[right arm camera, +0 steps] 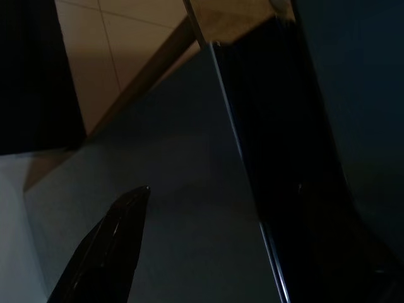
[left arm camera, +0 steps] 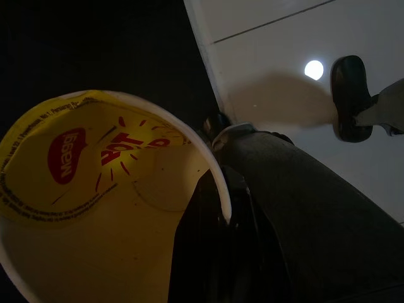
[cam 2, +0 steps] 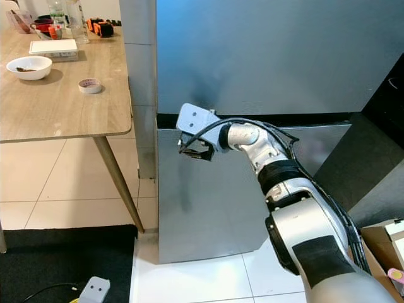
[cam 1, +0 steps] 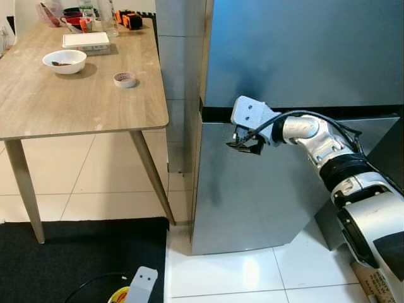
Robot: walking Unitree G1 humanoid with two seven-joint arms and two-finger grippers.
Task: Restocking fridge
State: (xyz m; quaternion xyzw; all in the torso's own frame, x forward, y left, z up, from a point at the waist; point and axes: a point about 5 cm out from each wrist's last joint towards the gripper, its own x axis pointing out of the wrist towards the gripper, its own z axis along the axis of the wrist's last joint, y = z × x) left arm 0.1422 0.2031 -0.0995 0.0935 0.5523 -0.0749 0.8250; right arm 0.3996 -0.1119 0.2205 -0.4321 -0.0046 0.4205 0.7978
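Right claw (cam 1: 245, 146), spread unclear, nears the tall steel fridge (cam 1: 297, 57) door's dark seam; left claw (left arm camera: 221, 208) pinches a light, crushable yellow paper cup (left arm camera: 95, 208).

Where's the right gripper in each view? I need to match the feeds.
Left eye: right gripper, centre, at the fridge's lower door.
Right eye: left of centre, same door.
Right wrist: one finger, low, before the door.
Left wrist: faces the yellow cup instead.
Landmark: dark seam between the doors.
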